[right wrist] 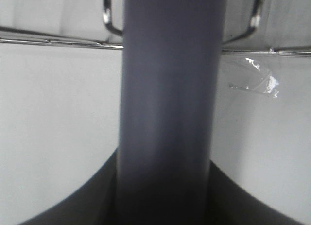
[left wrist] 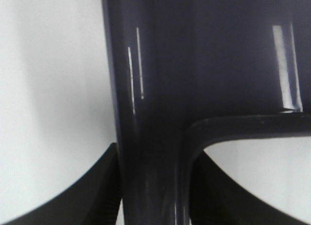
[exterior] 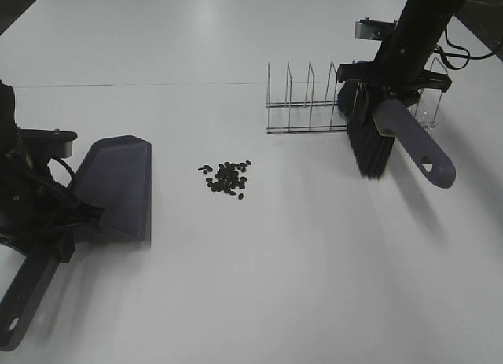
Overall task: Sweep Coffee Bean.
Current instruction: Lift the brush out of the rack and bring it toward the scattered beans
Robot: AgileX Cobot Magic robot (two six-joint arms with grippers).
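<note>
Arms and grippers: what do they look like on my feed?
The left arm and right arm are matte black, with loose black cables. A grey camera box sits on the right one. Wrist views show dark, curved fingers.

Left arm (exterior: 23, 199) cut by edge, brush handle (right wrist: 167, 113) blurred, dustpan handle (left wrist: 150, 137) blurred.

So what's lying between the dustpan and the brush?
Coffee beans on the white table, nearer the dustpan than the brush, seen in the exterior high view.
</note>
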